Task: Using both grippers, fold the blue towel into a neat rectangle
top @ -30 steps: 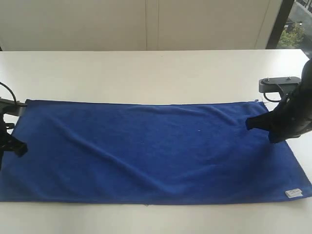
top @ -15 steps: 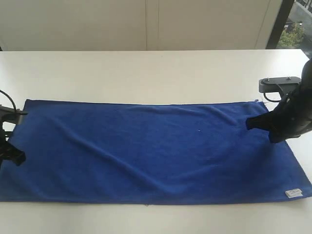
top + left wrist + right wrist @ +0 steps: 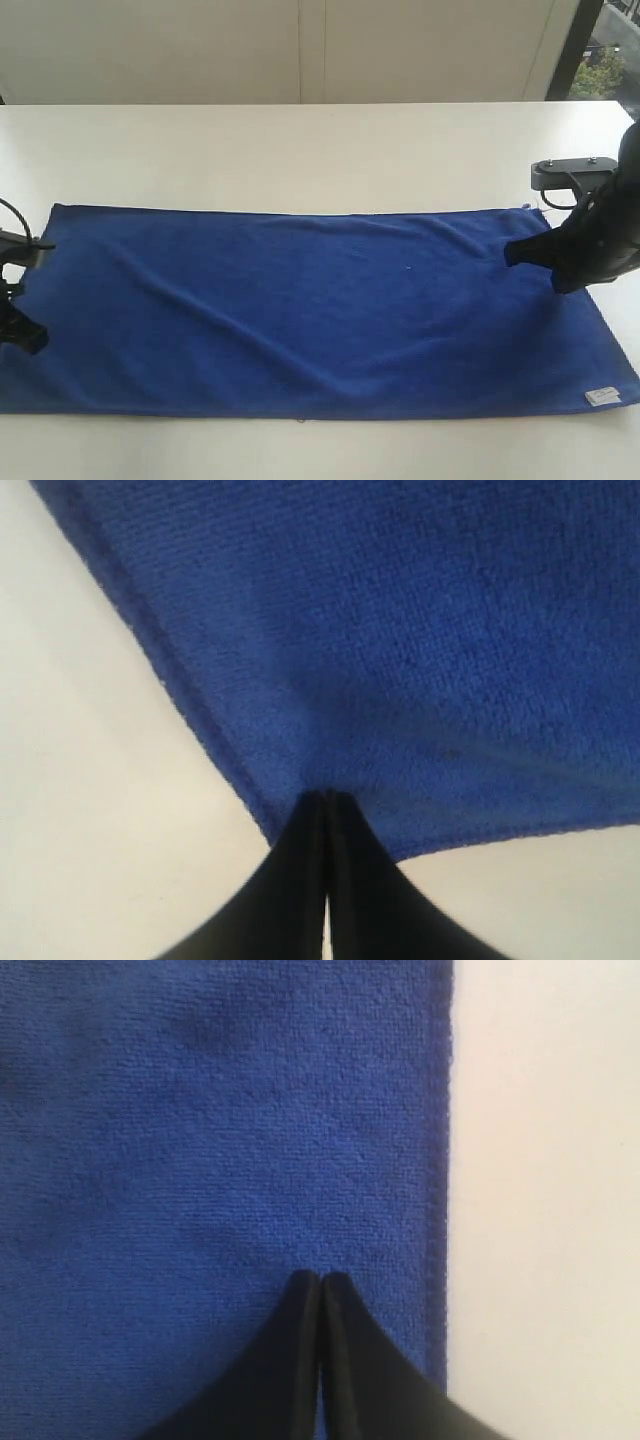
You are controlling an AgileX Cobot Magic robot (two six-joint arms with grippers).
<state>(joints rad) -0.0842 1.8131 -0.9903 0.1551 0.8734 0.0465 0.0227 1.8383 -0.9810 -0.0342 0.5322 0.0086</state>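
Note:
The blue towel (image 3: 320, 310) lies spread flat and lengthwise on the white table (image 3: 300, 150), with soft creases and a small white label (image 3: 601, 396) at its near right corner. My left gripper (image 3: 28, 338) is at the towel's left edge, close to the near left corner. In the left wrist view its black jaws (image 3: 325, 798) are closed on that corner of the towel (image 3: 420, 660), with cloth pinched between them. My right gripper (image 3: 512, 254) hovers over the towel's right end, shut and empty, with its tips (image 3: 321, 1280) just inside the hem (image 3: 440, 1160).
A cream wall runs behind the table, and a dark window frame (image 3: 575, 45) stands at the far right. Bare tabletop surrounds the towel, widest on the far side. The towel's near edge lies close to the table's front.
My left gripper has slid along the towel's left edge toward the near corner. The right gripper and the towel have not moved.

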